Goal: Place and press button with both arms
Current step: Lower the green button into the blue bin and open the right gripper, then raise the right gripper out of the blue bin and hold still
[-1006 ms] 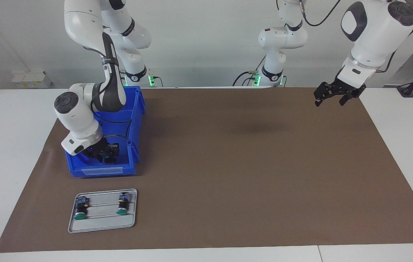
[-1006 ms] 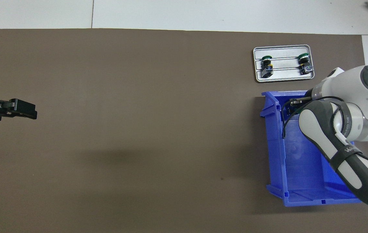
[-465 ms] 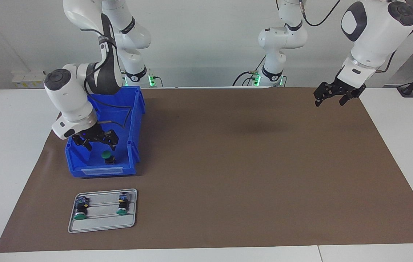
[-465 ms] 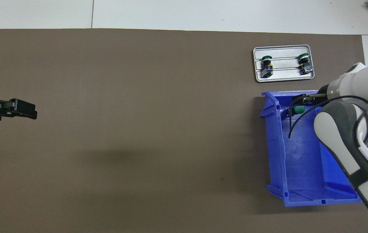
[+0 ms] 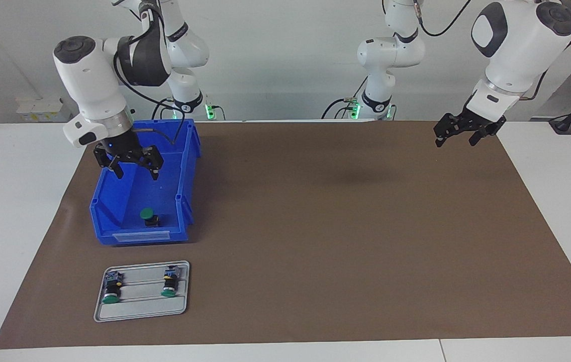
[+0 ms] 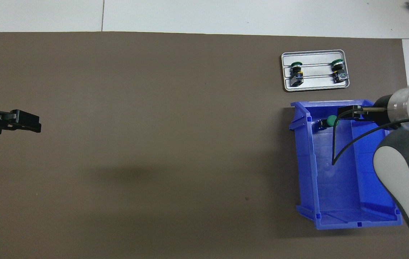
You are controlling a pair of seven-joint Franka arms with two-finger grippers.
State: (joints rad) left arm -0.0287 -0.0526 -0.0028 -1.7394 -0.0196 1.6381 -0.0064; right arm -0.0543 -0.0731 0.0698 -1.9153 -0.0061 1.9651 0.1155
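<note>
The button [image 5: 148, 216] now lies in the blue bin [image 5: 185, 166], below my right gripper [image 5: 133, 166], at the bin's end farther from the robots. A second ago the jaws were down around it; they have since risen, spread and empty. I judge the pick failed. The left gripper [image 5: 456, 136] waits over the bench [image 5: 346, 226], unmoved.

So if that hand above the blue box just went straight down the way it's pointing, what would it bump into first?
Probably the green button in the blue bin. The right hand points down, open, robot-ward of the green button, so it likely misses it, though depth is unclear.
</note>
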